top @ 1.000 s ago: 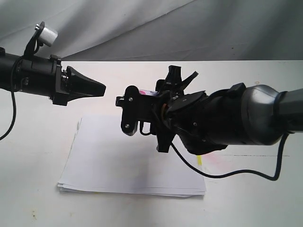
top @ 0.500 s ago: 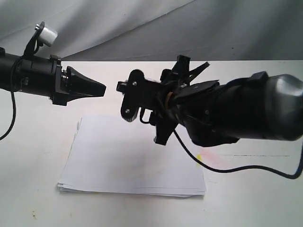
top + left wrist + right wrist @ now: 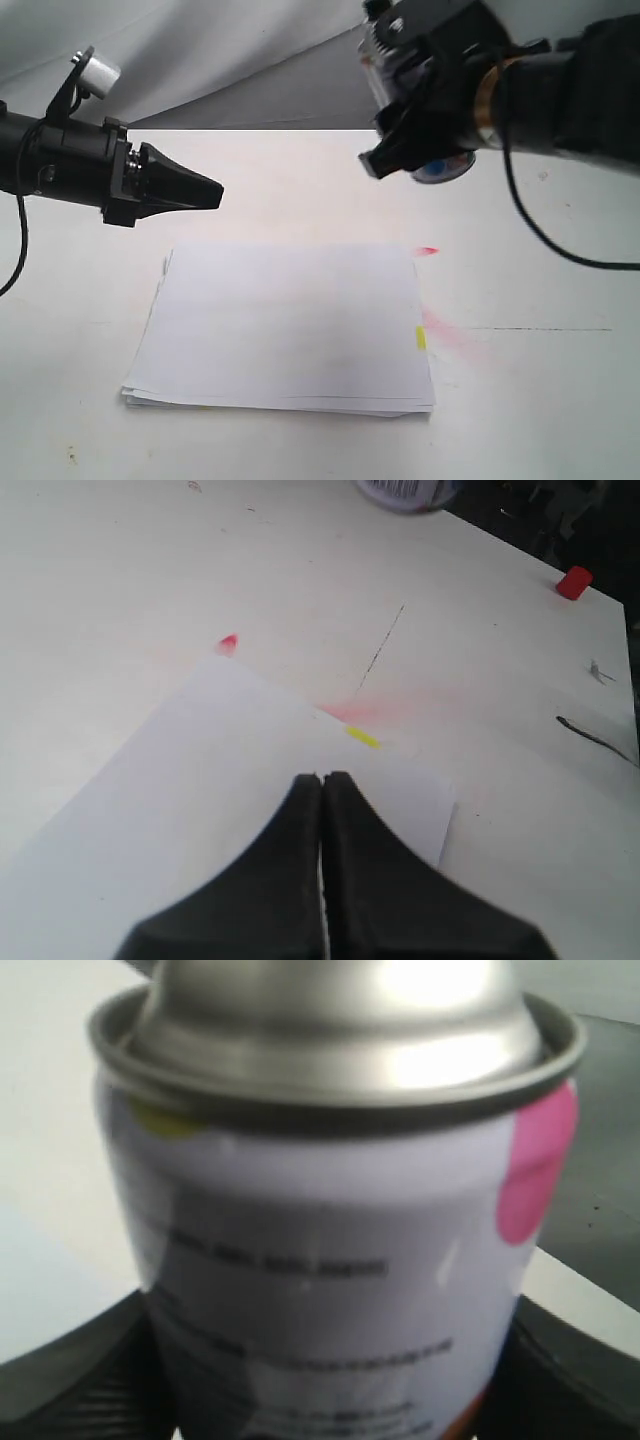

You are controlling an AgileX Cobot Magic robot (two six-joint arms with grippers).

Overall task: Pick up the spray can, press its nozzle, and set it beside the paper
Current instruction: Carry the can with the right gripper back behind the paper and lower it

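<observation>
Gripping spray can (image 3: 330, 1260) in right gripper (image 3: 425, 140), aloft beyond paper's (image 3: 285, 325) far corner | hovering left gripper (image 3: 322, 780) pinched closed, empty, over paper | risk: slick can slipping; overspray staining paper

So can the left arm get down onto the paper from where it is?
Probably yes. The left pincer hangs shut over the paper with nothing between them, and the spray can is held up off to the right.

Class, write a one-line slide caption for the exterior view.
Right gripper holds the spray can aloft; shut left gripper hovers by the paper stack, red spray stains on the table.
</observation>
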